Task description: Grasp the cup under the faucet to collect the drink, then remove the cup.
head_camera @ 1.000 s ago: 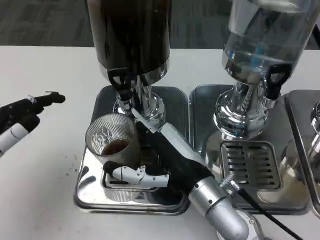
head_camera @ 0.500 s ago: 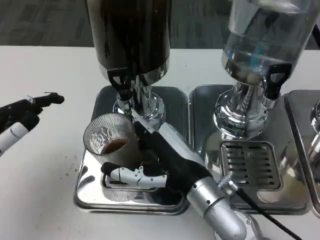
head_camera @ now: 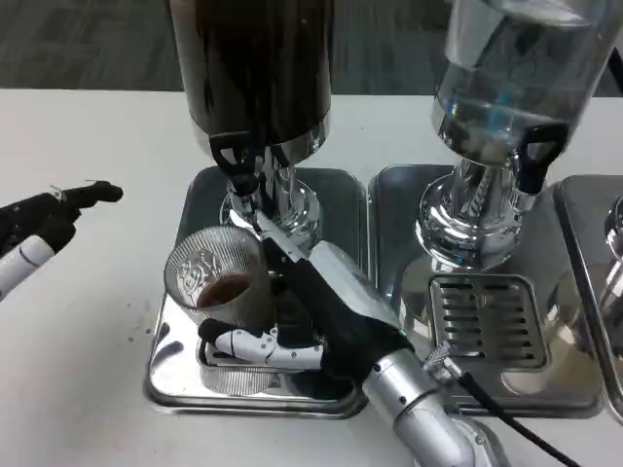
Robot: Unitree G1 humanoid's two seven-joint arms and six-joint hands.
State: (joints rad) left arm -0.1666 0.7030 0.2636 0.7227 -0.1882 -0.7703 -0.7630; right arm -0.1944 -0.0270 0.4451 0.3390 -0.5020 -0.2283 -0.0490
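Note:
A clear ribbed cup (head_camera: 219, 277) with a little brown drink in it is held above the steel drip tray (head_camera: 180, 375), just in front of and below the black faucet (head_camera: 237, 159) of the dark drink dispenser (head_camera: 255, 68). My right hand (head_camera: 316, 316) grips the cup from its right side, with white and black fingers (head_camera: 258, 347) wrapped under its front. My left hand (head_camera: 44, 222) hovers over the white table at the far left, well apart from the cup, fingers extended and holding nothing.
A second dispenser (head_camera: 506, 88) with clear liquid stands to the right on its own tray with a slotted grate (head_camera: 485, 319). A third tray edge (head_camera: 608, 292) shows at far right. A black cable (head_camera: 506, 413) runs along my right forearm.
My right hand has stayed nearly still with the cup. The left hand has drifted slightly left.

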